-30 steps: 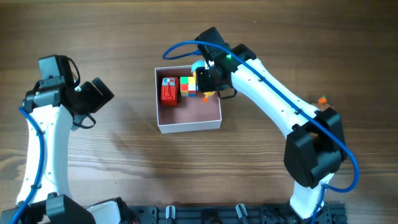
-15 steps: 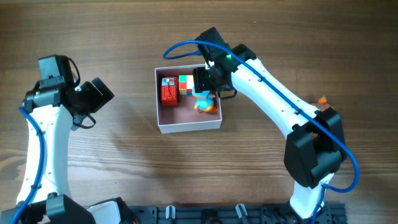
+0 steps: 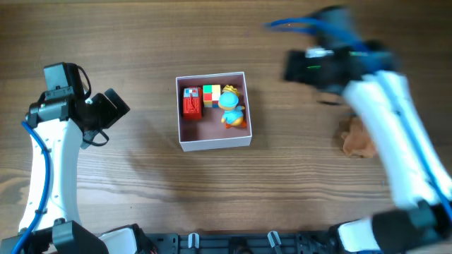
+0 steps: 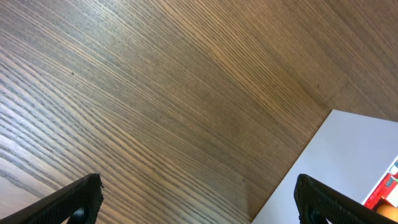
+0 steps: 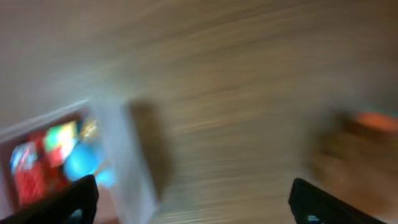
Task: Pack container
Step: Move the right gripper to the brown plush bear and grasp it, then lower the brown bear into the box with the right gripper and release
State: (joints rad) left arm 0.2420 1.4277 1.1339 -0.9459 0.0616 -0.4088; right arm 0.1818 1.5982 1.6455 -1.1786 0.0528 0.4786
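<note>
The container point(image 3: 212, 132), a white square box with a pink floor, sits mid-table. A red toy point(image 3: 191, 104), a colourful cube point(image 3: 211, 95) and a blue-and-orange toy point(image 3: 232, 108) lie along its far side. My right gripper point(image 3: 292, 68) is a motion-blurred shape to the right of the box, open and empty. In the right wrist view the gripper point(image 5: 196, 202) looks down on bare wood, with the container's wall point(image 5: 134, 162) and the blue toy point(image 5: 81, 162) at the left. My left gripper point(image 3: 113, 106) hovers left of the box, open with nothing in it point(image 4: 199, 199).
A brown toy point(image 3: 359, 140) with an orange part lies on the table at the right, under the right arm; it shows blurred at the right of the right wrist view point(image 5: 360, 143). The container's white wall point(image 4: 348, 162) fills the left wrist view's lower right corner.
My right gripper opened and let the blue-and-orange toy go inside the container, then swung fast away to the right. The left arm has not moved.
</note>
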